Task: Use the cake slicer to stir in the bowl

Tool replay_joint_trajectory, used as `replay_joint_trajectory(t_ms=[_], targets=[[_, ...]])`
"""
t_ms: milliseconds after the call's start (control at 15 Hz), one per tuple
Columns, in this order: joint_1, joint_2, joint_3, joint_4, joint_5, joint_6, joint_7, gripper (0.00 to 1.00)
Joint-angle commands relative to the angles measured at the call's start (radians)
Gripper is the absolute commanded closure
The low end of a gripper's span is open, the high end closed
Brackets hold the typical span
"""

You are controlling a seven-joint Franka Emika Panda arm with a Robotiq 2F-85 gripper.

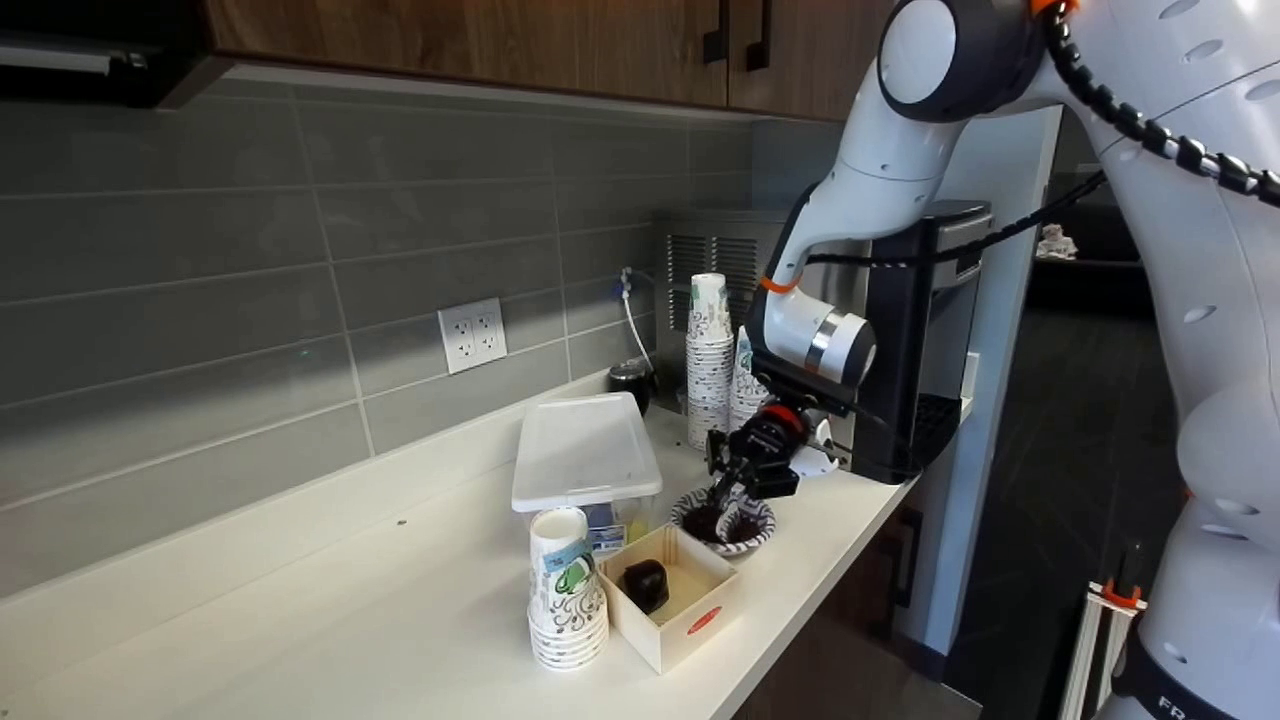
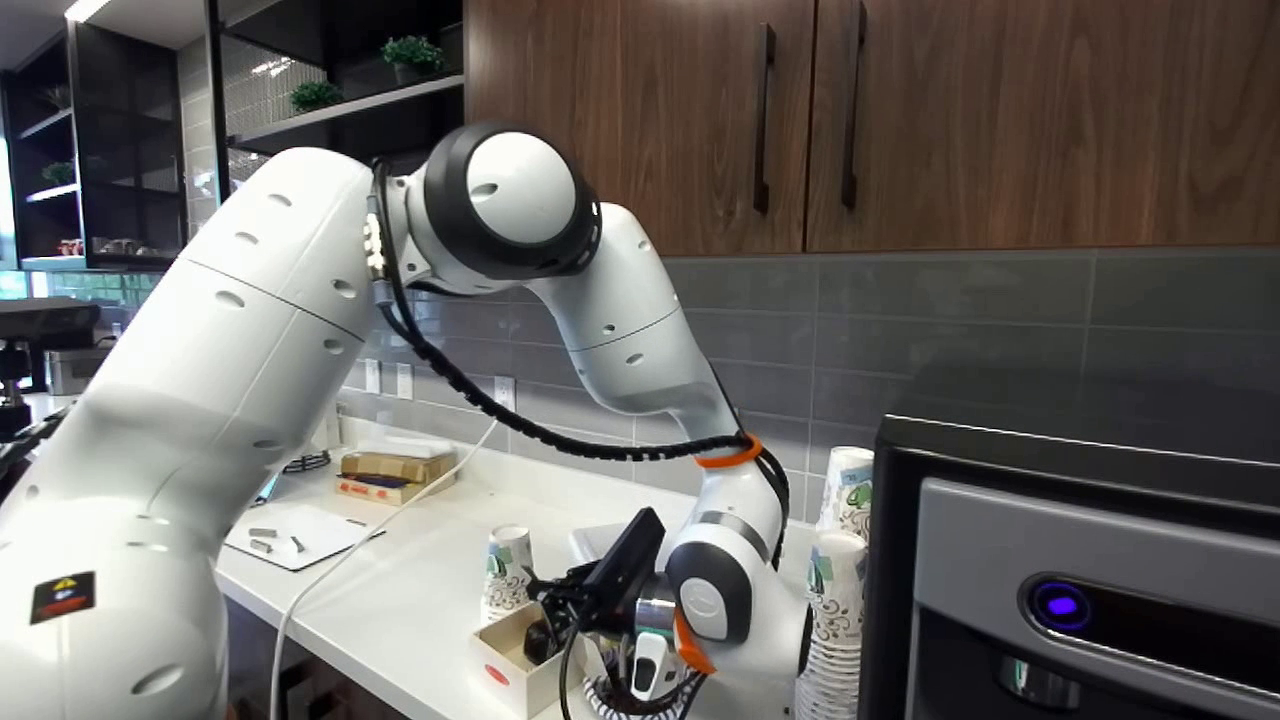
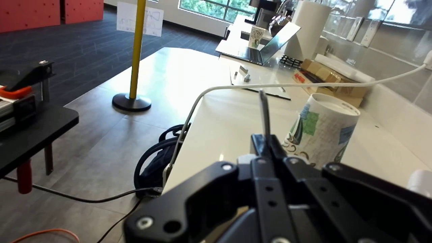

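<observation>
My gripper (image 1: 718, 458) points sideways over the bowl and is shut on the cake slicer. In the wrist view the fingertips (image 3: 266, 145) are closed on its thin grey metal handle (image 3: 265, 109), which sticks up and out beyond them. In an exterior view the slicer's pale end (image 1: 730, 512) reaches down into the bowl; whether it touches the bottom I cannot tell. The bowl (image 1: 763, 530) is small and round with a patterned pale rim and dark contents. It stands on the counter. The arm covers most of it in an exterior view, where its striped rim (image 2: 598, 700) shows.
A light wooden box (image 1: 700, 612) holding a dark round object stands beside the bowl. A cup stack (image 1: 568, 600) and a lidded plastic container (image 1: 585, 450) stand near it. Tall cup stacks (image 1: 709, 370) and a dark machine (image 2: 1080, 560) are close behind. The counter edge (image 1: 800, 625) runs nearby.
</observation>
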Motion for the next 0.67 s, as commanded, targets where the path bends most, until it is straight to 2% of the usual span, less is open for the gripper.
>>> replay_joint_trajectory(t_ms=[0, 267, 600], targets=[[-0.011, -0.035, -0.041, -0.041, 0.006, 0.017, 0.016, 0.99], [-0.013, -0.061, -0.065, -0.053, 0.029, 0.079, -0.014, 0.99], [-0.017, -0.052, -0.054, -0.043, 0.060, 0.125, -0.046, 0.99]])
